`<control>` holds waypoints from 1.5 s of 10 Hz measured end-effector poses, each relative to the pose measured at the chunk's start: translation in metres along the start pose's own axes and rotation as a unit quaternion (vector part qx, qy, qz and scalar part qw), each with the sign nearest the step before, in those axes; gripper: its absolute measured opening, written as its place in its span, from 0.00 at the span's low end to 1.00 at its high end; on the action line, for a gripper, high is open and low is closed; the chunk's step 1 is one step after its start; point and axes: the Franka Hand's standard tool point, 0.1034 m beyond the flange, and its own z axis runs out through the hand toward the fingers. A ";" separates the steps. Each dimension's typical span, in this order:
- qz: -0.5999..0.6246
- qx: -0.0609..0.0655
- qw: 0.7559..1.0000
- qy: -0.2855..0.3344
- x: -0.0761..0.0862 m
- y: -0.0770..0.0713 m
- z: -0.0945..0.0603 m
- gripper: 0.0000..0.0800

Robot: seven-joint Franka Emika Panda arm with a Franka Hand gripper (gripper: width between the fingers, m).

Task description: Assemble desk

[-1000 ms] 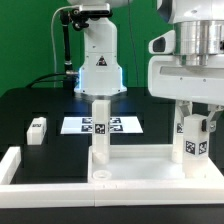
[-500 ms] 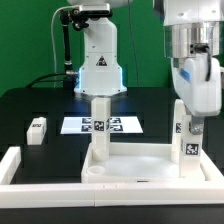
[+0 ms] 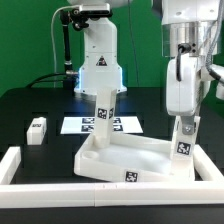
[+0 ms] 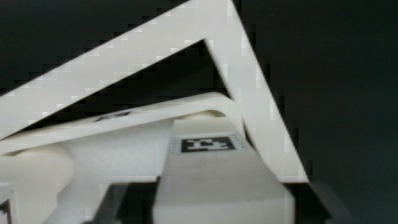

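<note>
A: What fills the scene?
B: The black worktop (image 3: 30,100), with the long white border wall (image 3: 20,160) along its near edge and the marker board (image 3: 118,124) lying flat further back

A: And the desk itself?
B: The tabletop panel (image 3: 125,160) sits upside down just behind the wall, rim up, with three leg blocks standing in it. A second ago it lay flat; now its end at the exterior view's left is raised and the whole panel is tilted and turned

A: Who is lifting it?
B: The arm. Its claw (image 3: 186,128) has come down onto the right-hand leg (image 3: 184,140) and is clamped on it, jaws part-way in, so the panel is being hauled by that leg

A: The other legs?
B: One leg (image 3: 102,122) stands at the panel's far corner, leaning with the tilt, and another is mostly hidden behind the gripped one. A loose leg block (image 3: 37,130) lies well apart on the worktop at the exterior view's left

A: What does that mean for the build?
B: I judge the panel is being repositioned so an empty corner faces the arm; at least that loose block still waits
</note>
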 end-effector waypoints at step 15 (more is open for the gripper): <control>-0.110 0.012 0.994 -0.016 0.051 0.004 -0.045 0.81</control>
